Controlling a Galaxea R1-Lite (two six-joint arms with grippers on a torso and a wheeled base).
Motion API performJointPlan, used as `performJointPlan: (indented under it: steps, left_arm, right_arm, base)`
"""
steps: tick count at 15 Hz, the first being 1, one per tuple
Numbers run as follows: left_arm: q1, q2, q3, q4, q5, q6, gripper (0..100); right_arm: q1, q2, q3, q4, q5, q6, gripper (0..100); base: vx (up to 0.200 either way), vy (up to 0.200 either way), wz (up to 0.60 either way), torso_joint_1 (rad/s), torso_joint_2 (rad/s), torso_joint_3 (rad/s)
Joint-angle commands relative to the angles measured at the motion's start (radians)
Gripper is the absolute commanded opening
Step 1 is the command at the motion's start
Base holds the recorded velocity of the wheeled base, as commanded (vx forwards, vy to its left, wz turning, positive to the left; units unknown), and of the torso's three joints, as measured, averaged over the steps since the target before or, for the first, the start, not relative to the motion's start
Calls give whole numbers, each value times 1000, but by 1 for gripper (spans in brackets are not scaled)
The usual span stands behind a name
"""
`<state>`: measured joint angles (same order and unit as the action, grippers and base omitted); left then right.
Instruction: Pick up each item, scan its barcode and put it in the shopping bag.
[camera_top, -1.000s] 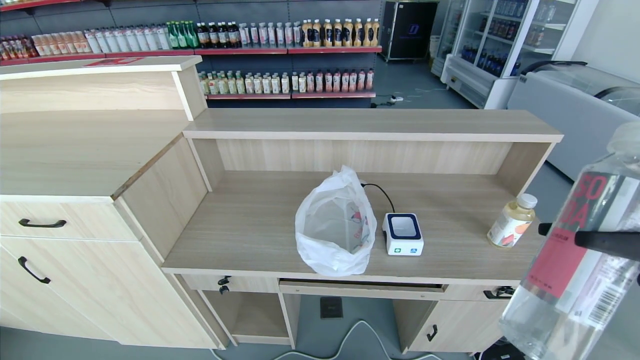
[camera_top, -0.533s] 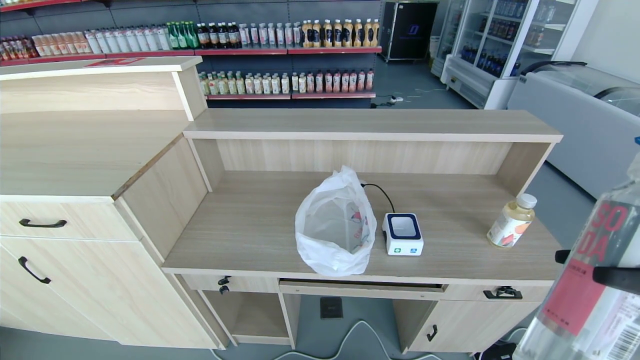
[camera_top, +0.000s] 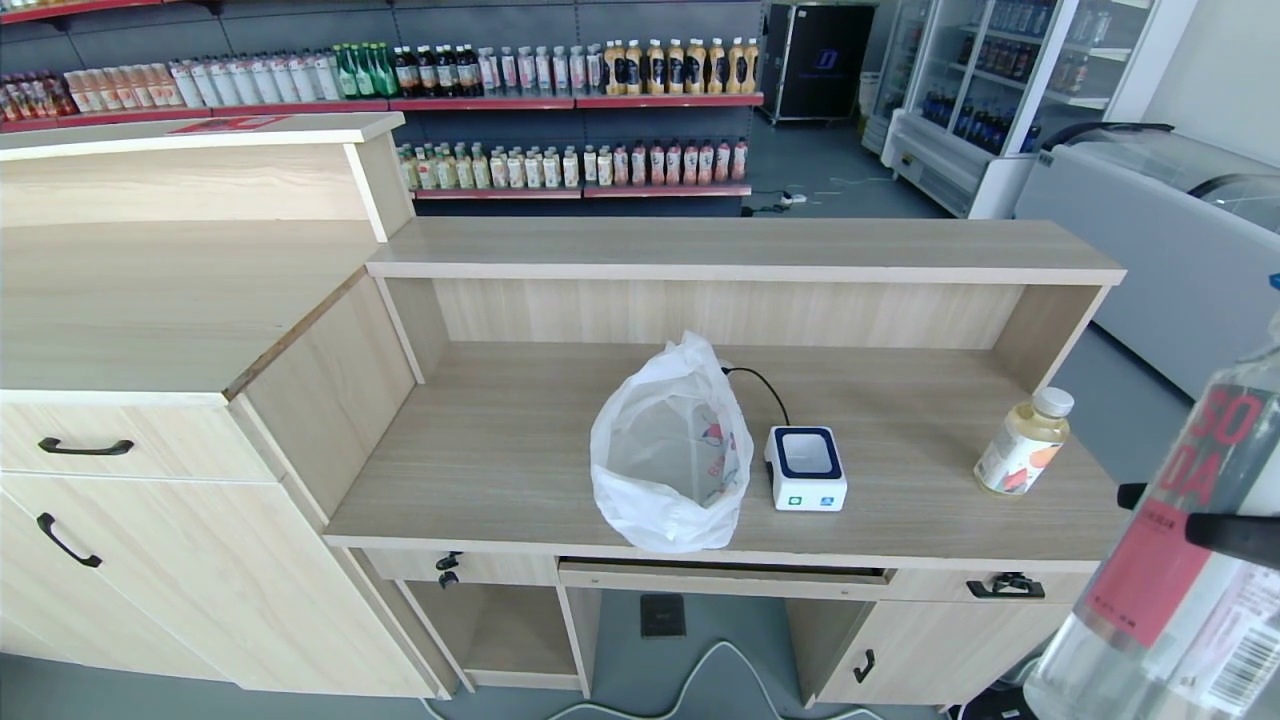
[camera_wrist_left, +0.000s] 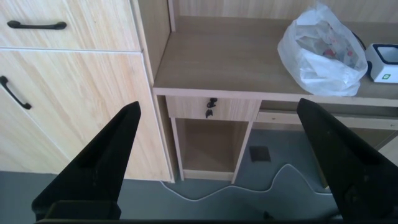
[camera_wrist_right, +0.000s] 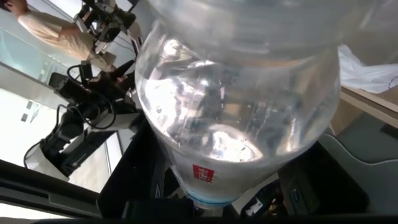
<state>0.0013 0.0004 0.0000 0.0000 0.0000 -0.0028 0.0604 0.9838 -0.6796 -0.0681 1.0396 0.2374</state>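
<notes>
Soda bottle (camera_top: 1165, 600) — clear, pink-labelled (barcode showing) — clamped in right tool (camera_top: 1160, 510); left tool (camera_wrist_left: 219, 106) spread, empty.

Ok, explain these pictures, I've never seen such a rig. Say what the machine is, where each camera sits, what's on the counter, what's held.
It is a two-armed robot at a shop checkout. The wide picture is from its head camera, looking down at the wooden counter. On it stand a white shopping bag, a small scanner beside it, and a yellowish drink bottle to the robot's right. The other two pictures come from wrist cameras. The left gripper is open and empty, raised before the counter. The right gripper clamps a soda bottle, held near the head camera.
</notes>
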Motion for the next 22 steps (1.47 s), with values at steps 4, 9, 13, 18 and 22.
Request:
performJointPlan:
  steps: [4,9,13,18,22]
  left_arm:
    - [0,0,0,0,0,0,100]
    - [0,0,0,0,0,0,100]
    - [0,0,0,0,0,0,100]
    - [0,0,0,0,0,0,100]
    - [0,0,0,0,0,0,100]
  right_arm:
    - [-1,4,-5,1,-55,0,0]
    - [1,-5,-11,2,-67,0,0]
    - [1,-28,-5,5,-93,0,0]
    - [-1,-37,-12,22,-98,0,0]
    - [-1,-36,-21,24,-98,0,0]
  base:
    - [0,0,0,0,0,0]
    - [0,0,0,0,0,0]
    - [0,0,0,0,0,0]
    - [0,0,0,0,0,0]
    - [0,0,0,0,0,0]
